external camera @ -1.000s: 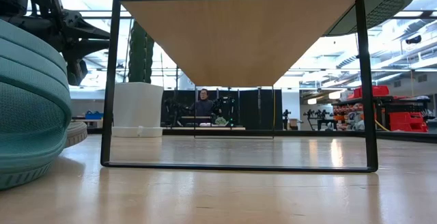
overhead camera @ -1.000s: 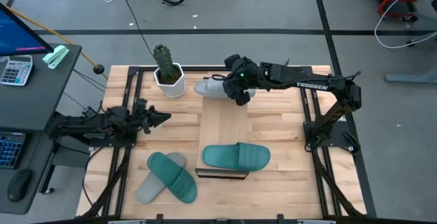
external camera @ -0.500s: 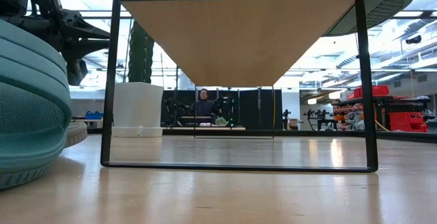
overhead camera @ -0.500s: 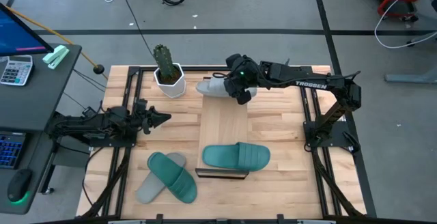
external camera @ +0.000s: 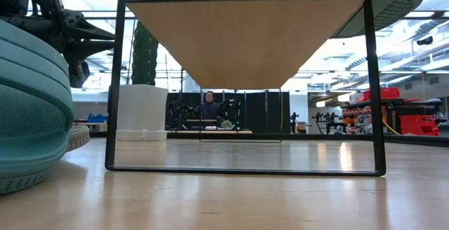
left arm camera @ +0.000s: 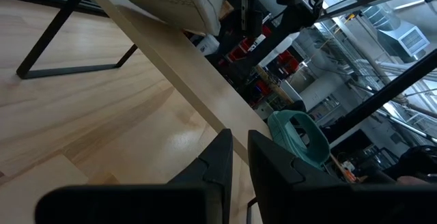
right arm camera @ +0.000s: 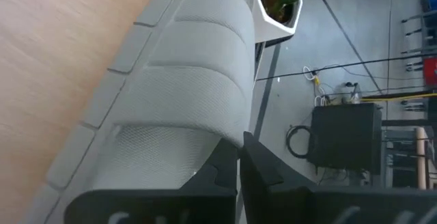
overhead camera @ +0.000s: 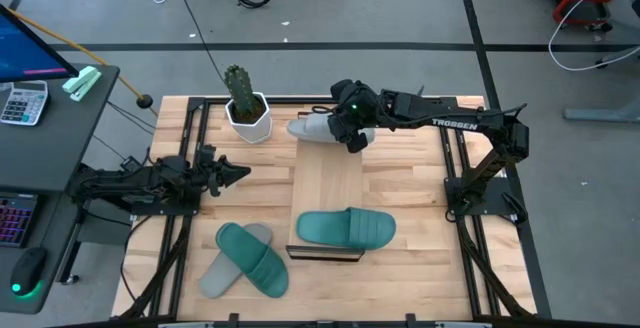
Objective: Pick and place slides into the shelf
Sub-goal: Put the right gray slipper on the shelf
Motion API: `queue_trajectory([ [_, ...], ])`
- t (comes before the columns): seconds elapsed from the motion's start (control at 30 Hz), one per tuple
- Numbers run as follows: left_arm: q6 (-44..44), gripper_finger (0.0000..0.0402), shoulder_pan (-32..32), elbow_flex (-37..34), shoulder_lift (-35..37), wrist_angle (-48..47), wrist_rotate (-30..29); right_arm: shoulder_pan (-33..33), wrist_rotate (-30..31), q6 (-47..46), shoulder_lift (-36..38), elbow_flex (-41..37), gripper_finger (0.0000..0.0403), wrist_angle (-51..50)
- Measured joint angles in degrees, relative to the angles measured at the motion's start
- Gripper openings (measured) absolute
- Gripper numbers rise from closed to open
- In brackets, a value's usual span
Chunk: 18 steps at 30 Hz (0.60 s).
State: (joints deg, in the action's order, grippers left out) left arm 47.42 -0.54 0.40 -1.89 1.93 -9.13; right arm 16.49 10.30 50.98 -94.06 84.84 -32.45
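Right gripper [overhead camera: 345,128] pinched shut on a grey slide [overhead camera: 312,128] at the shelf's [overhead camera: 328,183] far end, left gripper [overhead camera: 238,172] waited nearly closed, empty

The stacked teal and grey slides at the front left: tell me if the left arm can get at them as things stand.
Probably yes. The left gripper hangs empty, its fingers nearly closed, just behind the teal slide lying on the grey slide, with bare tabletop between. The right gripper is busy at the shelf far end.
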Motion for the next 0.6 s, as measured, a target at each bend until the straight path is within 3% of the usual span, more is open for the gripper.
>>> queue_trajectory([
  [0.6,0.00,0.0052,0.00,0.00,0.00,0.00,0.02,-0.90,-0.86,0.09,-0.02,0.00,0.0002,1.27],
])
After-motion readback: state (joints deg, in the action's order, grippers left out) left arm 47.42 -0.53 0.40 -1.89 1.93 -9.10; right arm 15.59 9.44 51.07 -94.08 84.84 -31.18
